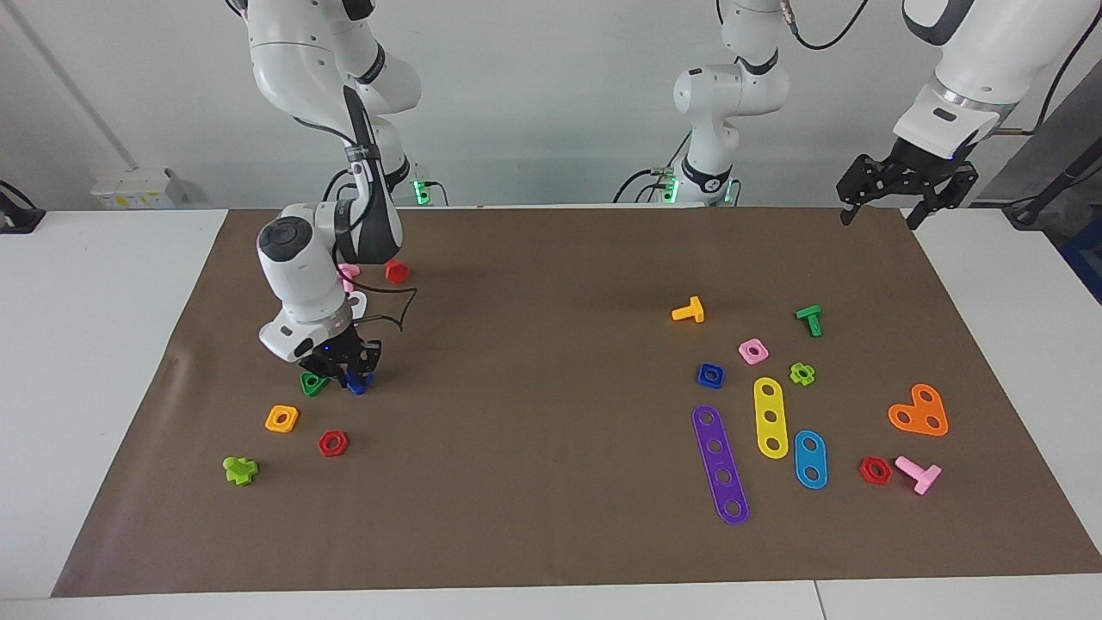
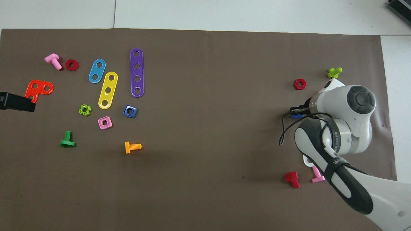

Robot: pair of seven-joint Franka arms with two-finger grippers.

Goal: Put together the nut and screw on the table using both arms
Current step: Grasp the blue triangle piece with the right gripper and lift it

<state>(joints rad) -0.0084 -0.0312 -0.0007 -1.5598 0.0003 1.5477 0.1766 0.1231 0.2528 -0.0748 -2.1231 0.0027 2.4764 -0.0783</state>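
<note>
The dark blue screw (image 1: 357,384) lies on the brown mat (image 1: 551,284) toward the right arm's end of the table. My right gripper (image 1: 351,372) is down at the mat with its fingers closed on it. In the overhead view the screw (image 2: 297,116) shows just under the right gripper (image 2: 297,111). The dark blue nut (image 1: 711,375) lies on the mat toward the left arm's end; it also shows in the overhead view (image 2: 130,111). My left gripper (image 1: 885,211) waits open and empty, raised over the mat's corner, and only its tip (image 2: 16,102) shows from overhead.
A green triangular nut (image 1: 312,384), an orange square nut (image 1: 281,418) and a red hex nut (image 1: 332,443) lie close to the screw. A pink square nut (image 1: 753,350), a lime nut (image 1: 802,373) and purple (image 1: 720,463) and yellow (image 1: 770,417) strips surround the blue nut.
</note>
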